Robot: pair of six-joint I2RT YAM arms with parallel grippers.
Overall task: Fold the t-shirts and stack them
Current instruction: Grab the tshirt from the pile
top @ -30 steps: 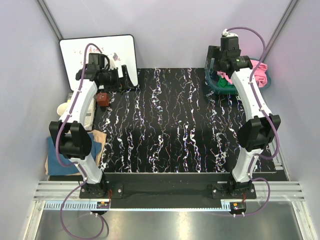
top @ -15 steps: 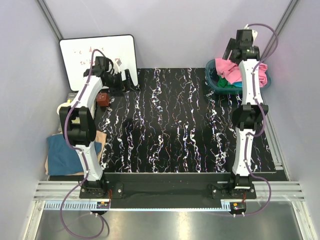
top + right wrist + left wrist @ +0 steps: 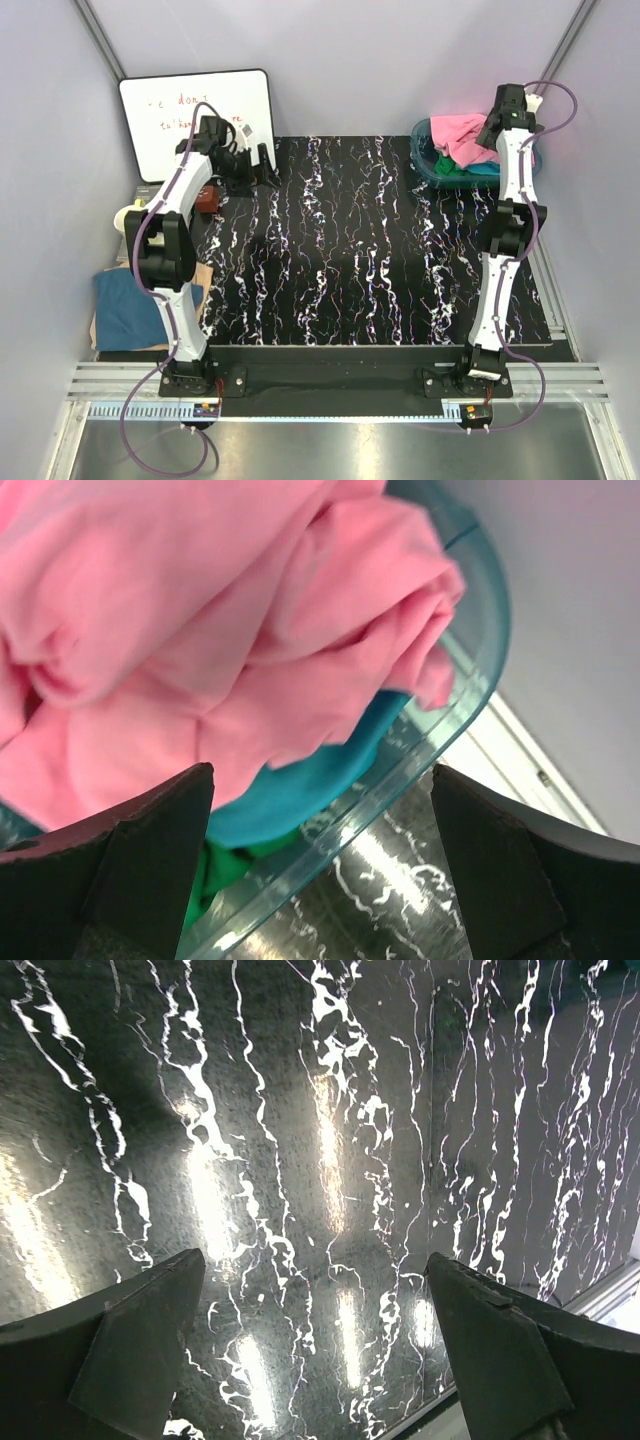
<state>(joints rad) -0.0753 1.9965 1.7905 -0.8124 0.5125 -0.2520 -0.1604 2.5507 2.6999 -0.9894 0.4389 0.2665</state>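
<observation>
A bright pink t-shirt (image 3: 458,133) lies crumpled on top of a turquoise one (image 3: 484,168) and a green one (image 3: 455,171) in the teal basin (image 3: 420,150) at the table's back right. A dark blue t-shirt (image 3: 125,310) lies off the table's left edge. My right gripper (image 3: 497,128) hangs open just above the basin's rim (image 3: 400,780); between its fingers (image 3: 150,860) I see pink cloth (image 3: 200,630), turquoise (image 3: 300,790) and green (image 3: 215,870), none of it held. My left gripper (image 3: 245,160) (image 3: 315,1350) is open over bare table at the back left.
A whiteboard (image 3: 195,110) leans on the back wall at left, with my black left gripper in front of it. A small red-brown object (image 3: 207,197) and a cream object (image 3: 130,215) sit by the black marbled table's (image 3: 350,250) left edge.
The right arm has moved down and to the right, so more of the pink shirt now shows in the basin. The left arm has come down a little.
</observation>
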